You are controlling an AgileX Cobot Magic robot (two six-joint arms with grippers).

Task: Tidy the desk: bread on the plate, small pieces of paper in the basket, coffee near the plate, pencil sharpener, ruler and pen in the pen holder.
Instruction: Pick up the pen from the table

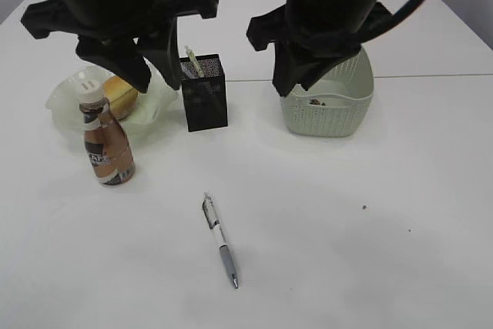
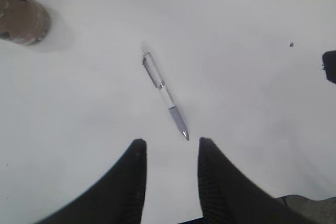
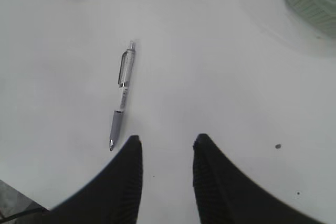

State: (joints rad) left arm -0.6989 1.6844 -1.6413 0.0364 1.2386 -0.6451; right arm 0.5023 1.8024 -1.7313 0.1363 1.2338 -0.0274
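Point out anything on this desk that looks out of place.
The pen lies loose on the open desk, in front of the pen holder rather than in it. A tiny dark speck sits to its right; what it is cannot be told.

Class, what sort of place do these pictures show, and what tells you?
Probably a staged desk in a lab: a bare white desk, a mesh pen holder and a loose pen.

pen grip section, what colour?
Grey-lilac grip on the pen, with a white and clear barrel above it. Shows best in the right wrist view.
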